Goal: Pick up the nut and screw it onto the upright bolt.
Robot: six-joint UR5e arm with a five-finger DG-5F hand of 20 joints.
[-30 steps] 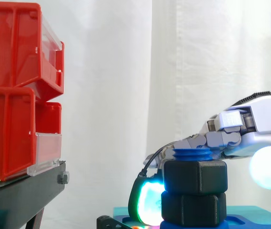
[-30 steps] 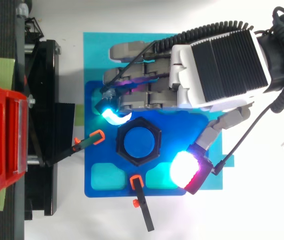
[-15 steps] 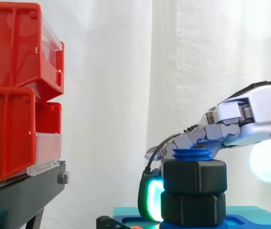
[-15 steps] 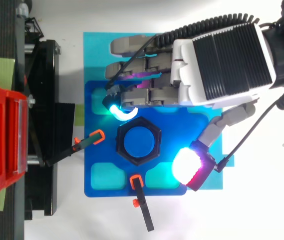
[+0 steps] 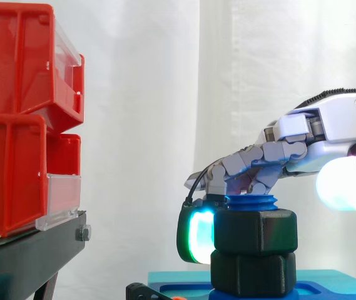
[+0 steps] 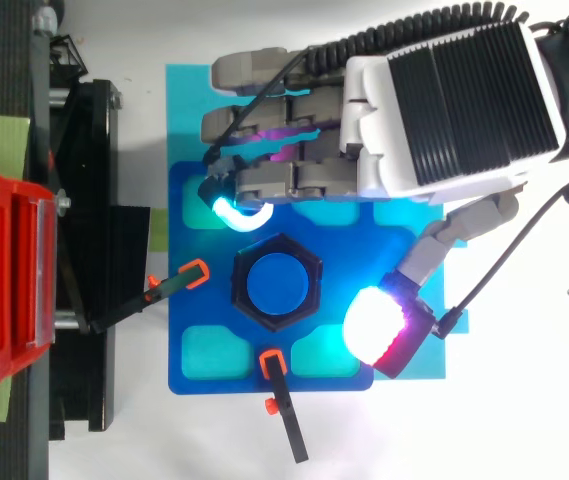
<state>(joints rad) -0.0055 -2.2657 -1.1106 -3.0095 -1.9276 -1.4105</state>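
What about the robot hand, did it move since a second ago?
Yes. The robot hand rose: in the side view its green fingertip now glows beside the top nut, not down by the lower nut.

No readable text, numbers, labels or signs in either view. Nothing legible on the red bins (image 5: 21, 125), the black nut (image 5: 256, 230), the blue base plate (image 6: 204, 305) or the hand (image 6: 454, 110) housing.
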